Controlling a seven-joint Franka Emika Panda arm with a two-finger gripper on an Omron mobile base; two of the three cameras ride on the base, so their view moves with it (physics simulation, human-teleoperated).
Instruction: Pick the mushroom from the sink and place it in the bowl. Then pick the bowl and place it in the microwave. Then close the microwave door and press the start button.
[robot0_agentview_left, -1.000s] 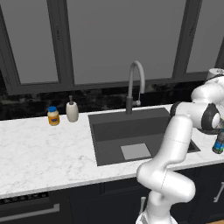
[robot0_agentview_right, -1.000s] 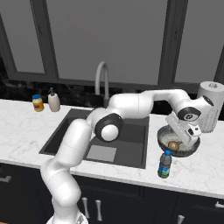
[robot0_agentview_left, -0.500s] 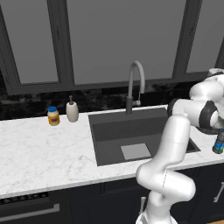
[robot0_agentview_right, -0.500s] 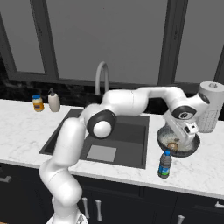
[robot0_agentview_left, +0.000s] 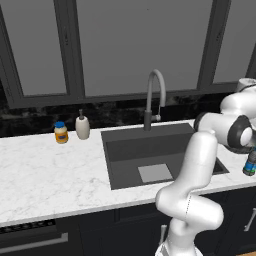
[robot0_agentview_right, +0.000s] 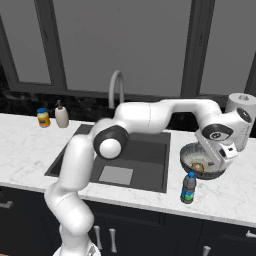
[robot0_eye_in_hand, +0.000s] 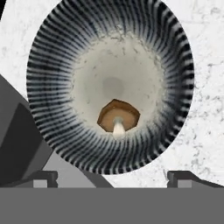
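1. Mushroom (robot0_eye_in_hand: 118, 117) is seen lying inside the bowl (robot0_eye_in_hand: 57, 52), on the worktop (robot0_agentview_right: 235, 195) right of the sink (robot0_agentview_right: 145, 165).
2. Gripper (robot0_eye_in_hand: 111, 177) is held above, jaws spread, empty.
3. First step judged done; next, bowl rim must be gripped for the microwave.

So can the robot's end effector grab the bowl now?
Probably yes. The open end effector hangs right above the bowl, nothing between them; only the mushroom lies inside.

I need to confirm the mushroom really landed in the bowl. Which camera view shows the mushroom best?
The hand view: the mushroom lies large and unobstructed on the bowl floor. In the right base view it is a small brown lump beside the gripper.
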